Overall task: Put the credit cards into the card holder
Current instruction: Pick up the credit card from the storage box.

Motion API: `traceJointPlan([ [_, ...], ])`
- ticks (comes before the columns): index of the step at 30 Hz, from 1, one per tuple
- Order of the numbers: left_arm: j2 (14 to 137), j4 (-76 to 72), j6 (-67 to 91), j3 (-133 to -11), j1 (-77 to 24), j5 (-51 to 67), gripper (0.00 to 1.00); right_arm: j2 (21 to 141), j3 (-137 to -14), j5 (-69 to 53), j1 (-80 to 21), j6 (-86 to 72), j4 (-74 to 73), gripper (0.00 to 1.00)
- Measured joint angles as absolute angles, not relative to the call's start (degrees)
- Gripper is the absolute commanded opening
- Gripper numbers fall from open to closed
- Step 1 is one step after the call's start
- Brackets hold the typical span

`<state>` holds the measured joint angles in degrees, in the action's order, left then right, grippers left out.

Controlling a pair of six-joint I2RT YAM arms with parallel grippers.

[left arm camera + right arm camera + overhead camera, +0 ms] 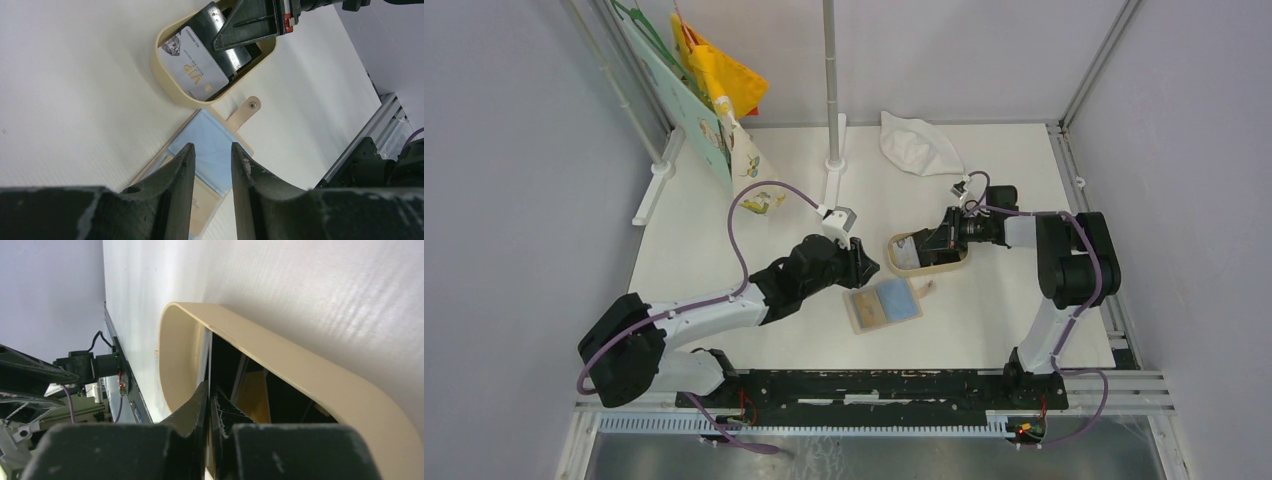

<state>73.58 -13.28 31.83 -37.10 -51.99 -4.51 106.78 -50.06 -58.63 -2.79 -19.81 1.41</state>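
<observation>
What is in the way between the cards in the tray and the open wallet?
Only the rim of the tray around the cards. Nothing lies between tray and wallet, but the left gripper hangs just over the wallet.

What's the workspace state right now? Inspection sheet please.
surface: white table, no damage seen.
job's things: card holder lying open, blue lining up; credit cards in tan tray, a grey-white one overlapping a black one.
clutter: white cloth at the far edge.
grippers: left tool open, empty, above the card holder; right tool in the tray, jaws nearly together on a thin card edge.
cables: purple cable looped along each arm, off the cards.
surroundings: grey walls, pole, hanging fabric items far left.
</observation>
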Motion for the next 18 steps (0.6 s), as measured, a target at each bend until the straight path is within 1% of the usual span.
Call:
traceJointPlan([
  [2, 73.43, -13.26, 31.83, -37.08, -51.99, -4.51, 0.39, 106.78, -50.06, -58.04, -2.26, -19.59, 0.97, 0.02],
  [6, 72.97, -13.23, 31.83, -37.08, -51.99, -4.51, 0.40, 105.82, -50.06, -56.60, -1.41, -18.09, -1.26, 0.01],
  [8, 72.62, -13.28, 31.83, -37.04, -51.99, -4.45, 0.43, 104.57, -50.06, -55.27, -0.95, -16.91, -2.85, 0.00],
  [10, 71.99, -13.41, 31.83, -36.73, -51.99, -4.34, 0.51, 102.56, -50.00, -54.15, -0.08, -15.62, -4.47, 0.00],
  [12, 71.13, -13.61, 31.86, -36.14, -52.01, -4.05, 0.62, 99.44, -49.67, -53.39, 1.37, -14.61, -5.50, 0.00],
  [13, 70.59, -13.87, 31.90, -35.73, -51.99, -3.77, 0.70, 97.84, -49.52, -53.12, 2.00, -14.17, -5.52, 0.00],
  [18, 67.16, -15.81, 32.38, -33.85, -51.99, -1.76, 0.97, 90.35, -48.71, -53.52, 3.86, -12.27, -4.78, 0.00],
])
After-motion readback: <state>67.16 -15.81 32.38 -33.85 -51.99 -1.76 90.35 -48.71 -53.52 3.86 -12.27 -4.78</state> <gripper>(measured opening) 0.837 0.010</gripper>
